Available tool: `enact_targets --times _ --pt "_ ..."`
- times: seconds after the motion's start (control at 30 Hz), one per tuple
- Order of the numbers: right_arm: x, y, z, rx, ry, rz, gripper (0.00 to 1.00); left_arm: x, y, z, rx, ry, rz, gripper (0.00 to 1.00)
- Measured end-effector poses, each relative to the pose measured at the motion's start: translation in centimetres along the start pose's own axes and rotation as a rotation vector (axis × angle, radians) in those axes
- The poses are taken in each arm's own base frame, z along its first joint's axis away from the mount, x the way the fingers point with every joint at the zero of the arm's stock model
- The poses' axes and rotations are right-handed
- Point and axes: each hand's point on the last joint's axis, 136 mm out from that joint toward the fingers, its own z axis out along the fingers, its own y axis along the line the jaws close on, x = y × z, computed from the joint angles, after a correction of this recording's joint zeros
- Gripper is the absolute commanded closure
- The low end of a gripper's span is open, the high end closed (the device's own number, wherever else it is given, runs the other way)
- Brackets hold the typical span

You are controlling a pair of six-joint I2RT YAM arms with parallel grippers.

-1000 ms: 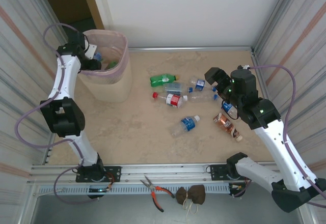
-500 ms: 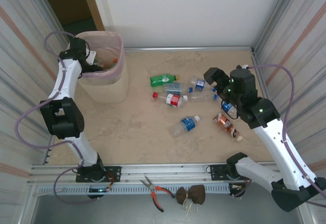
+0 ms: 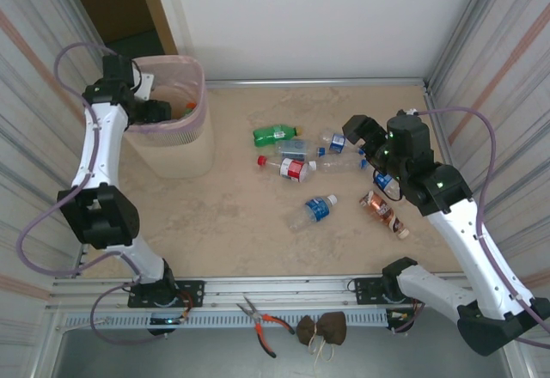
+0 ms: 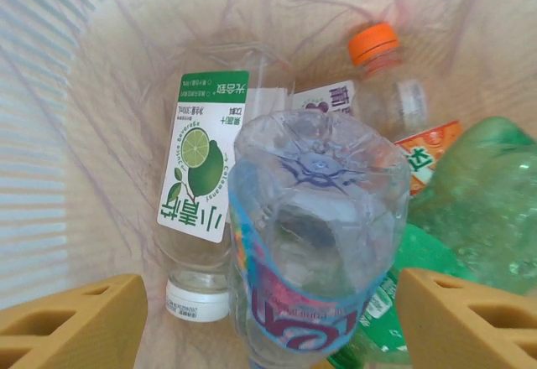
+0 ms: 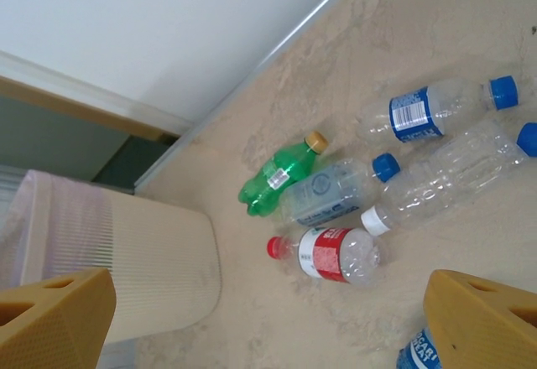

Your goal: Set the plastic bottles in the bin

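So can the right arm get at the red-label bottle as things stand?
Probably yes. The right gripper hangs open above the table near it, and nothing covers the red-label bottle. A clear bottle lies close beside it, so the fingers might nudge that.

The top camera sits high up at the near side, looking down on the table (image 3: 241,223). The left wrist camera is close, maybe straight above, looking into the bin (image 4: 75,92). The right wrist camera looks slanted from farther off, sharing the green bottle (image 5: 277,176) with the top view.
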Motion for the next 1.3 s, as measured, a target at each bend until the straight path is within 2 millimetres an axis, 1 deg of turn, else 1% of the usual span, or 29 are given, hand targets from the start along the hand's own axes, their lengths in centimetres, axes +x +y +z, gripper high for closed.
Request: enact_targets --times 0.23,0.43,0.57,0.8,0.97,1.07,1.13,1.23,1.3 --pt "1.7 -0.9 1.7 0.051 0.085 -0.028 0.08 -1.4 -2.1 -3.9 0.109 -0.116 -0.026 0.23" --pt "3.5 -2.5 3.0 0.127 0.171 -0.036 0.09 -1.5 -4.4 -7.3 0.226 -0.201 -0.047 0.22" --pt "4.8 -3.5 3.5 0.172 0.221 0.009 0.11 -1.7 -6.3 -9.8 0.327 -0.281 -0.046 0.22" --pt "9.1 -6.1 5.4 0.290 0.339 0.107 0.12 -1.6 -9.7 -14.2 0.529 -0.418 -0.048 0.21" --pt "12.6 -8.6 6.3 0.392 0.415 0.176 0.13 -1.1 -11.7 -16.1 0.669 -0.479 -0.064 0.21" --pt "14.7 -10.7 6.8 0.454 0.454 0.236 0.16 -0.7 -12.5 -16.7 0.735 -0.496 -0.084 0.21" --pt "16.2 -12.3 7.2 0.502 0.480 0.279 0.19 -0.4 -12.8 -17.0 0.767 -0.505 -0.097 0.21" --pt "17.7 -14.4 7.5 0.563 0.498 0.321 0.22 -0.2 -13.2 -17.6 0.800 -0.515 -0.109 0.21" --pt "18.0 -15.1 7.6 0.592 0.497 0.336 0.27 -0.1 -13.4 -18.1 0.814 -0.527 -0.110 0.21"
